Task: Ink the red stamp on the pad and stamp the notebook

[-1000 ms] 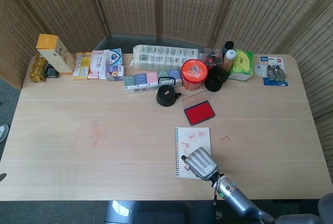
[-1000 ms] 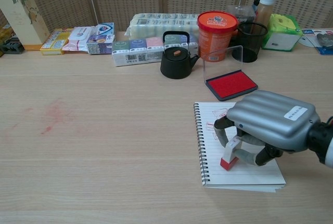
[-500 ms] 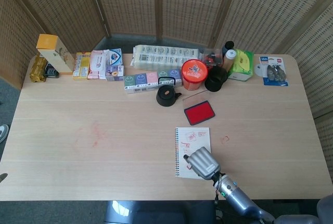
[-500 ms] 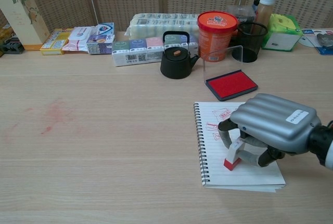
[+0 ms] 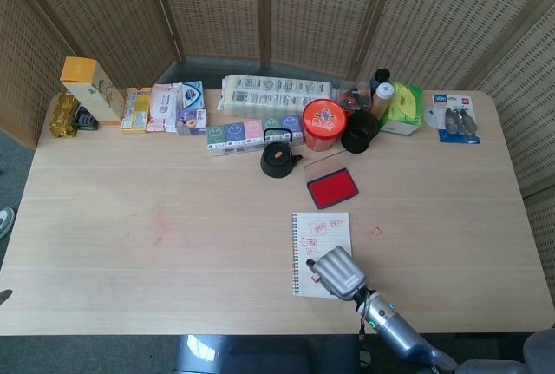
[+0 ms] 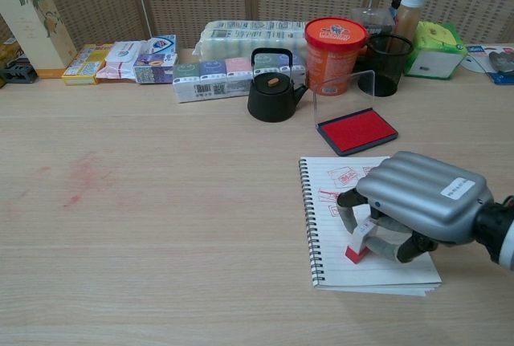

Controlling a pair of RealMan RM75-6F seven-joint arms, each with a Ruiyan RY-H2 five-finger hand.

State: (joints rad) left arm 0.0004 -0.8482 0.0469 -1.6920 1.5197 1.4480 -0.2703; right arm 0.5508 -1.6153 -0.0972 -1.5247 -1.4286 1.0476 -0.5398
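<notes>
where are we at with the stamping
Done, it seems: the pad lies open, and red prints show near the top of the notebook. In hand: the right hand holds the stamp, red base down on the lower page. Left: lifting off to show this print.

Red stamp [image 6: 358, 243] half hidden under right hand [image 6: 421, 205], notebook [image 6: 331, 225] partly covered, stamped marks too small to read
</notes>
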